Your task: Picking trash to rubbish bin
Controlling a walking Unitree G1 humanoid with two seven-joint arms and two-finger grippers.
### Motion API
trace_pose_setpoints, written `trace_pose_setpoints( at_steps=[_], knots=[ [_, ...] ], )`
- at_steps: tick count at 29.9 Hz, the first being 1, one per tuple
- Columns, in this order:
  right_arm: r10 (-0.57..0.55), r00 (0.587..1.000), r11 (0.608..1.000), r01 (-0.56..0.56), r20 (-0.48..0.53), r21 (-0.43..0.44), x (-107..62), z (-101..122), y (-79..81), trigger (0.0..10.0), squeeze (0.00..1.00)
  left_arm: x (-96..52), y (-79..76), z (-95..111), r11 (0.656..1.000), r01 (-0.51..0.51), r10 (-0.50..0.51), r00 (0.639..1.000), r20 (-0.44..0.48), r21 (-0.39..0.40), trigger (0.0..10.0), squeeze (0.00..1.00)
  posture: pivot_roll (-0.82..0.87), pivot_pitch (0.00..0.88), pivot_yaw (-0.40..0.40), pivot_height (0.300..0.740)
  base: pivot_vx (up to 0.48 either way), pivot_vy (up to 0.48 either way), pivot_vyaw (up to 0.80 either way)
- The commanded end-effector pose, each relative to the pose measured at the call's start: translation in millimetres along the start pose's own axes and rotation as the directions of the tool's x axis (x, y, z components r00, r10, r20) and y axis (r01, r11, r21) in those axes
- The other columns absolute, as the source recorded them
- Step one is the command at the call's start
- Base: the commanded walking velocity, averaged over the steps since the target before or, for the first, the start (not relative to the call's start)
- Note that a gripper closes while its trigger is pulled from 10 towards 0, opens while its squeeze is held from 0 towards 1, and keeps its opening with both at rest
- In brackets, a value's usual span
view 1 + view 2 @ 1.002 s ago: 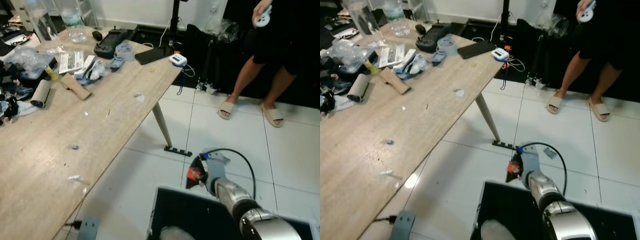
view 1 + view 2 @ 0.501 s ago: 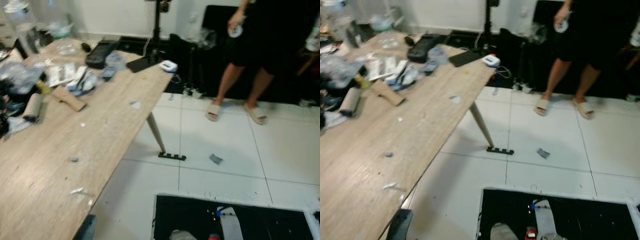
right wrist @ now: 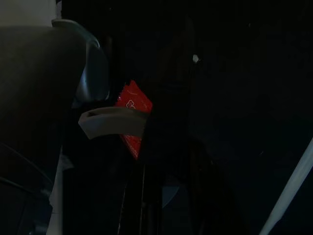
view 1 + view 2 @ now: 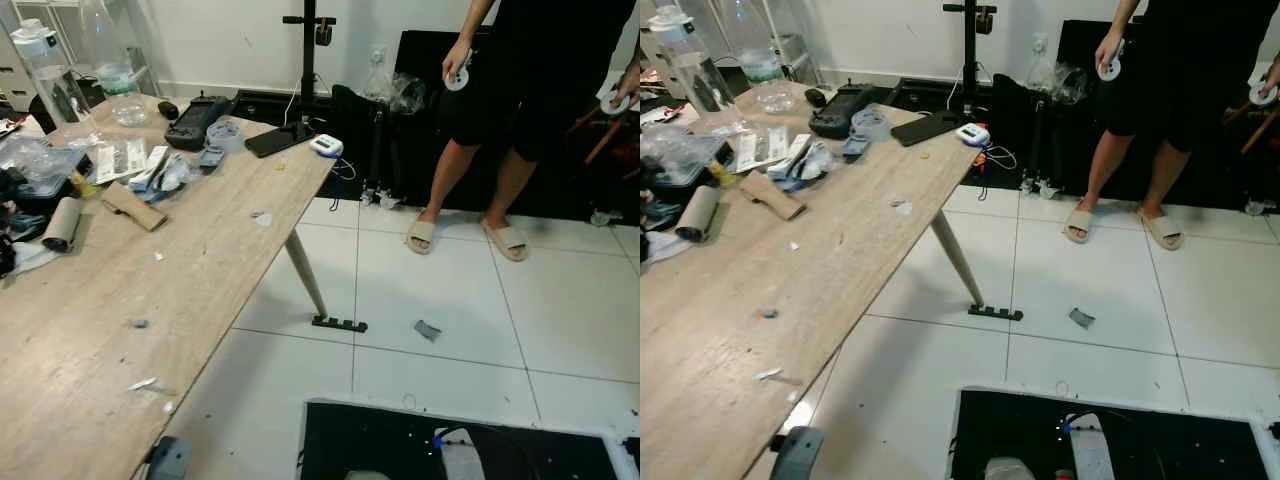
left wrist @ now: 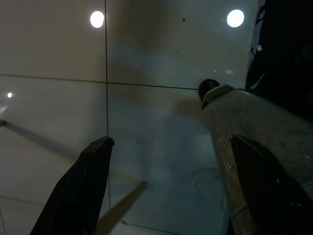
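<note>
The black rubbish bin (image 4: 1020,430) stands open at my feet on the white tiles. My right arm reaches down into it, its pale wrist piece (image 4: 1087,455) showing at the bin's bottom edge. In the dark right wrist view a red wrapper (image 3: 132,111) sits at the tips of my right gripper (image 3: 149,120), which looks shut on it inside the bin. My left gripper (image 5: 172,142) hangs open above the floor tiles with nothing between its fingers. A small grey scrap (image 4: 1081,318) lies on the floor beyond the bin.
A long wooden table (image 4: 200,270) on the left carries clutter: a cardboard tube (image 4: 62,222), bottles, packets, a controller. Its slanted leg (image 4: 305,275) meets the floor near the scrap. A person in sandals (image 4: 500,150) stands at the back right. A grey post (image 5: 249,132) rises beside my left gripper.
My right arm, holding the red wrapper above the bin's far edge a second ago, has dropped down into the bin. The head camera has tilted up, so the whole scene has shifted.
</note>
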State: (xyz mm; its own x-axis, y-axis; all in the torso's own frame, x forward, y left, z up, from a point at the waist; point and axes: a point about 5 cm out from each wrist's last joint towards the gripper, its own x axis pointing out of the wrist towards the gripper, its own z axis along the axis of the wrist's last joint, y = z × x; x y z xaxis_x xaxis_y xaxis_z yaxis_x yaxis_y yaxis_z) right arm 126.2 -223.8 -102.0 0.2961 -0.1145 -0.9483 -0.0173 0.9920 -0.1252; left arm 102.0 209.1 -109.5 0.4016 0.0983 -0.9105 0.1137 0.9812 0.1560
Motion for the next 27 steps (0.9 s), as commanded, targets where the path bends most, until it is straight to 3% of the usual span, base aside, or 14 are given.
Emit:
trace_pose_setpoints(
  at_steps=[1, 18, 27],
  knots=[
    [0.006, 1.000, 1.000, -0.006, 0.019, 0.003, 0.0, 5.1, 0.1, 10.0, 0.00, -1.6, -3.5, -11.8, 1.000, 0.020, -0.019, 0.998, -0.052, 0.021, 10.0, 0.00, -0.02, 0.038, 0.033, 0.740, 0.000, -0.424, 0.00],
    [0.021, 1.000, 1.000, -0.021, 0.019, -0.004, 0.3, 7.1, 4.5, 10.0, 0.00, -1.5, -3.5, -11.1, 0.999, 0.028, -0.027, 0.998, -0.050, 0.030, 10.0, 0.00, -0.02, 0.038, 0.039, 0.740, 0.000, -0.403, 0.00],
    [0.024, 1.000, 1.000, -0.024, 0.006, -0.019, 0.4, 5.4, 5.5, 10.0, 0.00, -1.0, -5.0, -8.9, 1.000, 0.016, -0.015, 0.999, -0.042, 0.026, 10.0, 0.00, -0.02, 0.045, 0.035, 0.740, 0.000, -0.072, -0.78]
  ],
)
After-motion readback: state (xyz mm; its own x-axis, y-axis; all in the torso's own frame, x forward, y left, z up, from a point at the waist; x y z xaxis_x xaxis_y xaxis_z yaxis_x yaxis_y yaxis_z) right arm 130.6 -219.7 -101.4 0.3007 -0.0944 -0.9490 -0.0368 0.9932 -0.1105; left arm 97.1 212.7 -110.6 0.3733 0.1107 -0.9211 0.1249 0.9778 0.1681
